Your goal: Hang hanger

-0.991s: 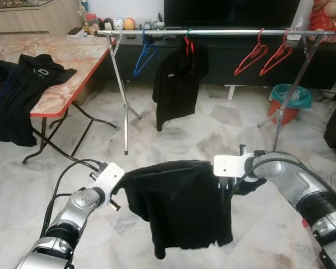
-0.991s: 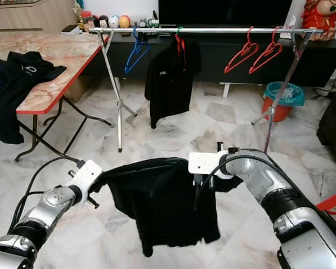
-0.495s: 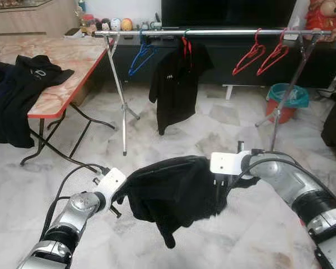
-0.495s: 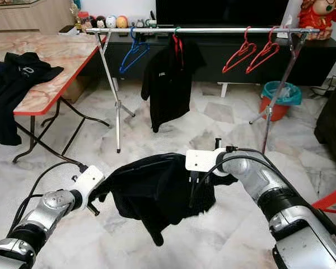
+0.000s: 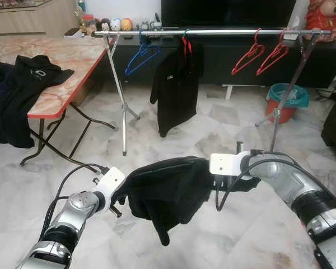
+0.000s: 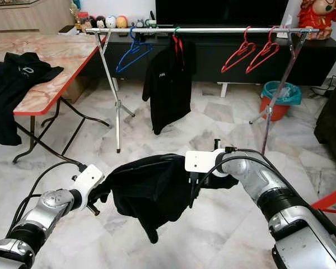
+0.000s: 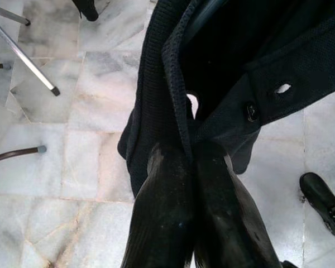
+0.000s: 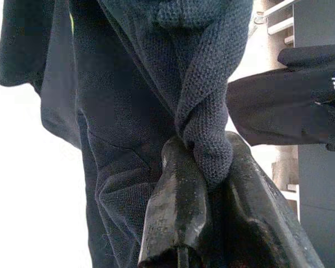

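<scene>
Above the marble floor (image 5: pixel 224 129), both arms reach forward, elbows bent, with a black shirt (image 5: pixel 168 188) slung between them. The left claw (image 7: pixel 191 149) is clamped on the shirt's collar edge; the right claw (image 8: pixel 207 167) is pinched on a knit fold. Beyond them stands the clothes rail (image 5: pixel 224 32), bearing a blue hanger (image 5: pixel 139 58), a hung black shirt (image 5: pixel 176 89) and two red hangers (image 5: pixel 263 53).

A marble floor (image 5: pixel 201 134) carried a rack (image 5: pixel 213 32) with red hangers (image 5: pixel 263 53), a blue hanger (image 5: pixel 137 59) and a black shirt (image 5: pixel 176 89), a red bin (image 5: pixel 288 101), and a red-edged table (image 5: pixel 67 61) draped with dark clothes (image 5: pixel 17 89).
</scene>
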`<state>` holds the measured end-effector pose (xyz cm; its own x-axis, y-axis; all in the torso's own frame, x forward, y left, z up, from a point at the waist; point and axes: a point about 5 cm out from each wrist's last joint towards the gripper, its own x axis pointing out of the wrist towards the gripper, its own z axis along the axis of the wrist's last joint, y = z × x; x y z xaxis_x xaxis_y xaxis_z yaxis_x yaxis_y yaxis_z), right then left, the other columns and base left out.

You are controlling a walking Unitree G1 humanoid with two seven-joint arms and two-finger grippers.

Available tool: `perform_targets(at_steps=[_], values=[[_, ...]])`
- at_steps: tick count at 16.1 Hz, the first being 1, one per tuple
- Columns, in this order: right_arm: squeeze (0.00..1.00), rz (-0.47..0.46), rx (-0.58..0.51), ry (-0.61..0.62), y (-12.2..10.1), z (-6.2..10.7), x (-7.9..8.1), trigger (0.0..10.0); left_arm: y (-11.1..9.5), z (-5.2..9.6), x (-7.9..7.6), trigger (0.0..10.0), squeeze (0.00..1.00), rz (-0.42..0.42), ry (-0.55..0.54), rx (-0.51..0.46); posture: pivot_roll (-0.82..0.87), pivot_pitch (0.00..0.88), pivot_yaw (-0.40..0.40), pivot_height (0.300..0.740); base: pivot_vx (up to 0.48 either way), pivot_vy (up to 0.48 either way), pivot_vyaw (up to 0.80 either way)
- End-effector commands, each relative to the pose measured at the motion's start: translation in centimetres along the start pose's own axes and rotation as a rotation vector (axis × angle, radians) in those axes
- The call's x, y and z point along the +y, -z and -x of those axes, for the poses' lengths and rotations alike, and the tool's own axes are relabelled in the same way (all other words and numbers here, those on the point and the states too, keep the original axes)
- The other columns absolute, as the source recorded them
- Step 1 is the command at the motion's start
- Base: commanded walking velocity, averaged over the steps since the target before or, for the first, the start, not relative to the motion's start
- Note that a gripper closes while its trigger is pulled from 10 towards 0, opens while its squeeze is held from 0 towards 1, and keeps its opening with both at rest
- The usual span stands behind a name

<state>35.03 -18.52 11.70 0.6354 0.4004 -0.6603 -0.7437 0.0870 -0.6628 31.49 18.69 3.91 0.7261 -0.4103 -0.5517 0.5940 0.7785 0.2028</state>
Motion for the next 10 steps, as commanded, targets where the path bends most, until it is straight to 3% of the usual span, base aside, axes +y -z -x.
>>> perform_targets(at_steps=[1,3,8,10], values=[[0.0,0.009,0.017,-0.13,0.4,-0.1,1.6,0.0,-3.1,0.7,3.2,10.0,0.0,0.067,-0.166,-0.112,-0.04,0.0,0.05,0.719,0.0,0.0,0.0],[0.0,-0.001,0.038,-0.224,0.9,-0.1,3.0,0.0,-4.9,1.1,4.6,10.0,0.0,0.089,-0.25,-0.182,-0.04,0.0,0.05,0.719,0.0,0.0,0.0],[0.0,-0.007,0.044,-0.268,1.2,-0.1,3.6,0.0,-5.9,1.5,5.5,10.0,0.0,0.09,-0.314,-0.218,-0.04,0.0,0.049,0.719,0.0,0.0,0.0],[0.0,0.005,0.071,-0.239,1.5,-0.2,3.5,0.0,-6.4,1.7,5.8,10.0,0.0,0.144,-0.309,-0.239,-0.04,0.0,0.049,0.719,0.0,0.0,0.0]])
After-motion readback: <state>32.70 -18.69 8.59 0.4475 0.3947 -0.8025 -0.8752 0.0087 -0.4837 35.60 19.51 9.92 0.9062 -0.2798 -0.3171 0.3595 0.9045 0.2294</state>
